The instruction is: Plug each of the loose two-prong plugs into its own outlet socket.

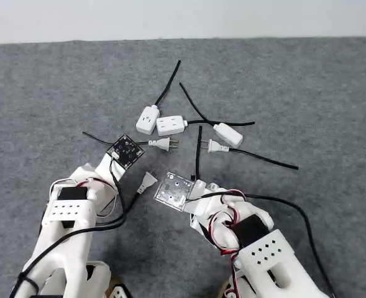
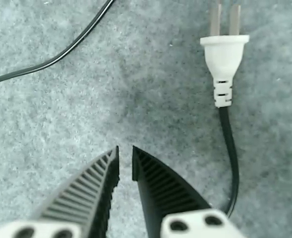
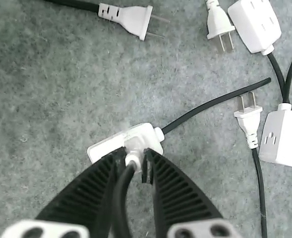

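My right gripper [image 3: 132, 154] is shut on a white plug [image 3: 133, 159] with a black cord. The plug's front meets a white outlet socket [image 3: 121, 141] on the grey mat; its prongs are hidden. My left gripper [image 2: 125, 148] hovers low over bare mat, fingers nearly together with nothing between them. A loose two-prong plug [image 2: 224, 54] lies just beside it, prongs pointing away from the arm. In the high view this plug [image 1: 147, 182] sits between the two arms. Two more loose plugs [image 1: 163, 144] [image 1: 210, 146] lie farther out. Three free sockets [image 1: 147, 119] [image 1: 170, 125] [image 1: 228, 135] lie beyond them.
Black cords [image 1: 170, 81] fan out from the sockets and plugs across the middle of the mat. One cord end [image 2: 46, 62] lies ahead of my left gripper. A pale wall [image 1: 183, 18] borders the far edge. The mat's outer left area is bare.
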Robot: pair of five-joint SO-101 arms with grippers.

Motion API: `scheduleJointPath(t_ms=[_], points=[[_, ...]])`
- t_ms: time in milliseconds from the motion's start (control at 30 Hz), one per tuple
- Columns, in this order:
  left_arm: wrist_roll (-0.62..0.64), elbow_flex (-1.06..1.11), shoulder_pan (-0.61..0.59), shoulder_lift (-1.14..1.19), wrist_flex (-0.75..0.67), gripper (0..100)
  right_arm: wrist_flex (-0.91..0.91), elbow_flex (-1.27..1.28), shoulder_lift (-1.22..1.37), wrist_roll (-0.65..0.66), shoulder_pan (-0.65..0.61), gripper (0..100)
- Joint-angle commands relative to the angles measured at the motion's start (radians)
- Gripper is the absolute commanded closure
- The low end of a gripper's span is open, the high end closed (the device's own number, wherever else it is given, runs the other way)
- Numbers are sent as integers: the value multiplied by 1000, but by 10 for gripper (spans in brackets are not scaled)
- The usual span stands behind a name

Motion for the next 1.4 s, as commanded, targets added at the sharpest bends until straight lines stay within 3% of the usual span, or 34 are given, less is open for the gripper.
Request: scheduleJointPath(t_ms=[0, 333, 900, 1167, 1367], points=[[11, -16, -11, -21, -28, 957, -5, 9, 31, 11, 12, 991], [11, -16, -11, -21, -28, 957, -93, -75, 309, -49, 12, 991], [11, -16, -12, -21, -28, 957, -62, -100, 412, -89, 74, 985], [14, -24, -12, -20, -29, 956, -33, -213, 414, -620, 31, 696], [14, -24, -12, -20, -29, 956, -42, -239, 424, -806, -30, 658]])
